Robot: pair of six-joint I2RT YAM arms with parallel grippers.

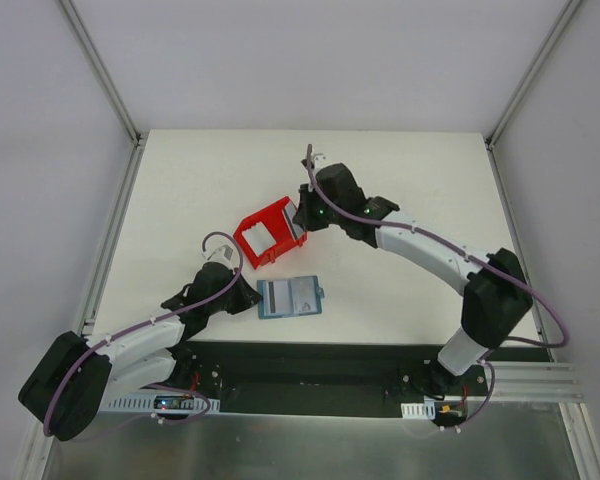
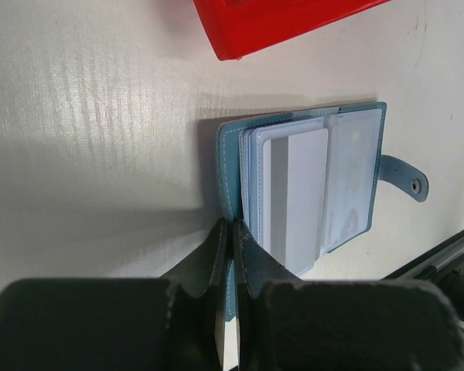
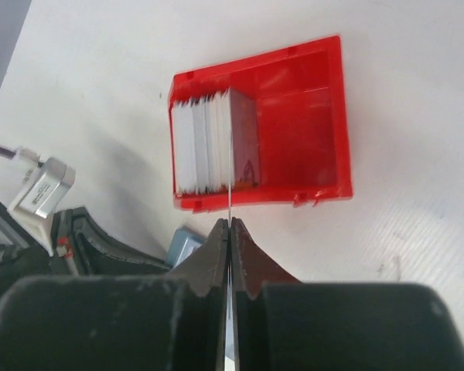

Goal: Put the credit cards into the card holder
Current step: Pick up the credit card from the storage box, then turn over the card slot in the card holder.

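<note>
The teal card holder (image 1: 290,297) lies open near the table's front, its pale pockets up. A white card (image 2: 298,193) sits in its left pocket stack. My left gripper (image 1: 252,298) is shut on the card holder's (image 2: 356,170) left cover edge, fingertips (image 2: 220,232) pinching the teal flap. My right gripper (image 1: 302,215) hovers over the red bin, shut on one credit card (image 3: 229,178) that shows edge-on as a thin line rising from the fingers. Several more credit cards (image 3: 201,147) stand upright in the bin's left end.
The red plastic bin (image 1: 252,248) sits mid-table, just behind the card holder; its right half (image 3: 309,131) holds nothing. The wallet's snap tab (image 2: 408,182) sticks out to the right. A metal rail runs along the table's front edge (image 2: 441,259).
</note>
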